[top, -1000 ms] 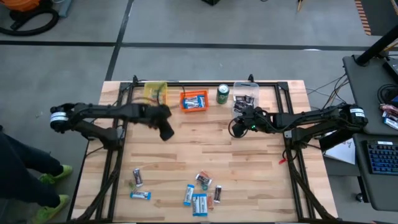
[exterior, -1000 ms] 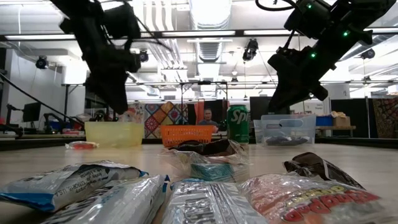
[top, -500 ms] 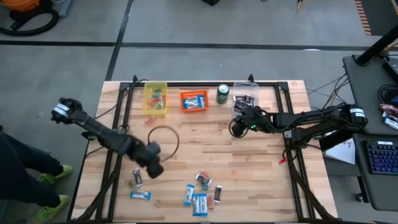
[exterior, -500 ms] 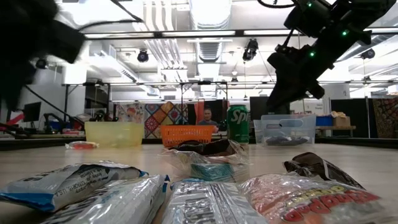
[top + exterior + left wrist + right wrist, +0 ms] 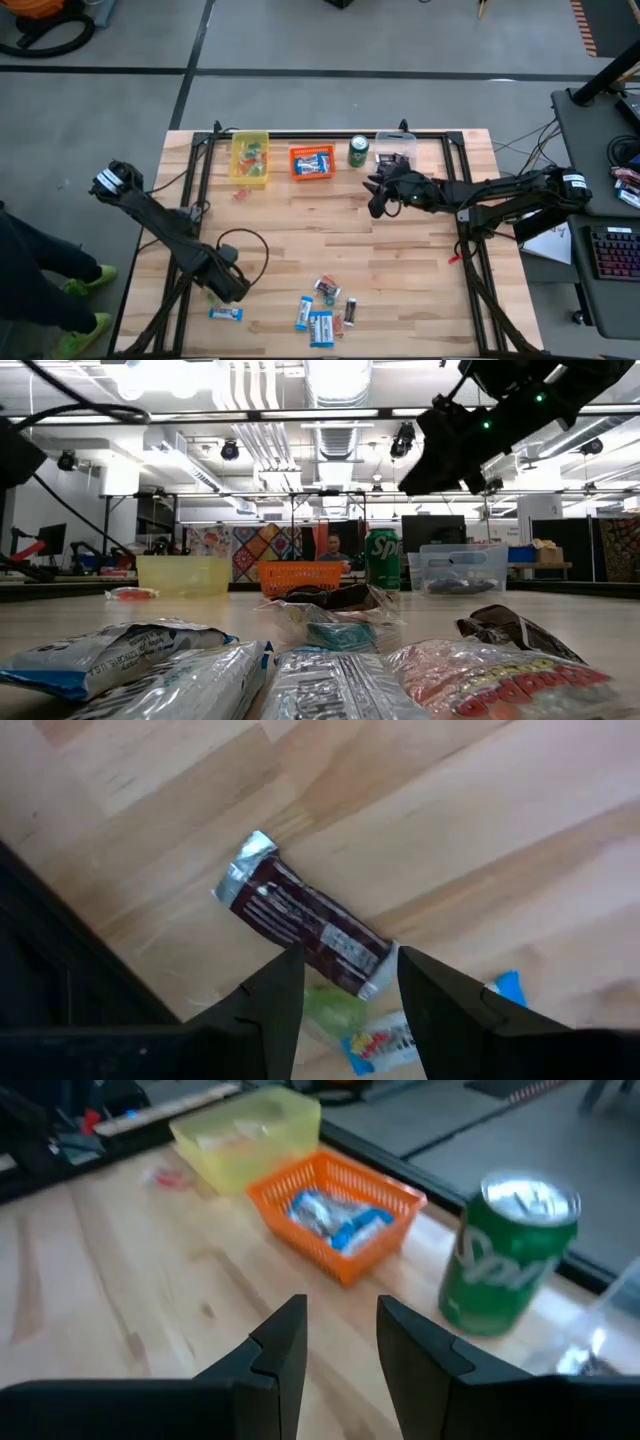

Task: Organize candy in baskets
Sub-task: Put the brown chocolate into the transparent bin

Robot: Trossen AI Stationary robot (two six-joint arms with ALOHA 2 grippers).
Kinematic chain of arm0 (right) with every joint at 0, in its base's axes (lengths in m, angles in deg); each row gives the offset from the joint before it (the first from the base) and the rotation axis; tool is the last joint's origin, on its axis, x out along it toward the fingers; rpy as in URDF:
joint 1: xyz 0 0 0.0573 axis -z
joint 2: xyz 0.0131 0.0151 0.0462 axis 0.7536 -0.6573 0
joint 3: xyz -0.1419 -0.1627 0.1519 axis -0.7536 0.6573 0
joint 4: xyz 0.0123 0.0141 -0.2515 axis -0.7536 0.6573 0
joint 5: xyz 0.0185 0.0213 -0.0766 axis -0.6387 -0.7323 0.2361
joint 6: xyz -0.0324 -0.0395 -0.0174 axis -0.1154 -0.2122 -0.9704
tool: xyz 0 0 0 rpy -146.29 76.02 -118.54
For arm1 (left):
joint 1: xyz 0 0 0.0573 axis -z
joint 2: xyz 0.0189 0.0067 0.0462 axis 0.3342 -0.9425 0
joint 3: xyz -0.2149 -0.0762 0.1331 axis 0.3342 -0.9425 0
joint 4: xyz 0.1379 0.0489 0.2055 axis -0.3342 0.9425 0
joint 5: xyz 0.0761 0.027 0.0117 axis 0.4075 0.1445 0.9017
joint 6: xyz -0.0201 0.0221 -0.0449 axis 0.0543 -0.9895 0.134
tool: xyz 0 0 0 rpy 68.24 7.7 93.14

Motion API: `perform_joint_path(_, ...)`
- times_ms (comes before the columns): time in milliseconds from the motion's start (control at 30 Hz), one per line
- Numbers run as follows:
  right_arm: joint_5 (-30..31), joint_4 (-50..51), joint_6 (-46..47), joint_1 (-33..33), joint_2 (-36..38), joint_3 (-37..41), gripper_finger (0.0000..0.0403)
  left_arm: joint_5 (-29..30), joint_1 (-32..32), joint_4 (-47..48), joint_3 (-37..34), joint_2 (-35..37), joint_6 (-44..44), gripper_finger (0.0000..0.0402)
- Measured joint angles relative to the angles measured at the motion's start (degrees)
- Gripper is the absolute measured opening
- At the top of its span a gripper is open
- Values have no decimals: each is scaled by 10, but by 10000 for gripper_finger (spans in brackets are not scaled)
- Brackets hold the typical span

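Overhead looks straight down; low camera level at tabletop; both share orange basket [image 5: 312, 162], can [image 5: 382, 560].

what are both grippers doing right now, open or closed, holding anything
Left gripper: open, empty, over the dark brown mini bar.
Right gripper: open, empty, near the orange basket.

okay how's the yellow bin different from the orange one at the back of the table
The translucent yellow plastic bin has smooth solid walls; the orange plastic basket has open mesh sides. The yellow one holds small mixed-colour sweets, while the orange one holds blue-and-white wrapped bars. In the high view the yellow bin sits lengthwise front to back, the orange basket sideways. Both are small rectangular containers along the table's far edge, left of the green soda can.
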Motion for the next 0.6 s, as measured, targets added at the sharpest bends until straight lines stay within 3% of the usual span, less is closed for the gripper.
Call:
perform_joint_path(400,0,-11,-50,0,0,-27,109,-42,6,-2,2,-92,-3,144)
perform_joint_path(600,0,-11,-51,0,0,-27,109,-33,7,-3,15,-109,-41,105)
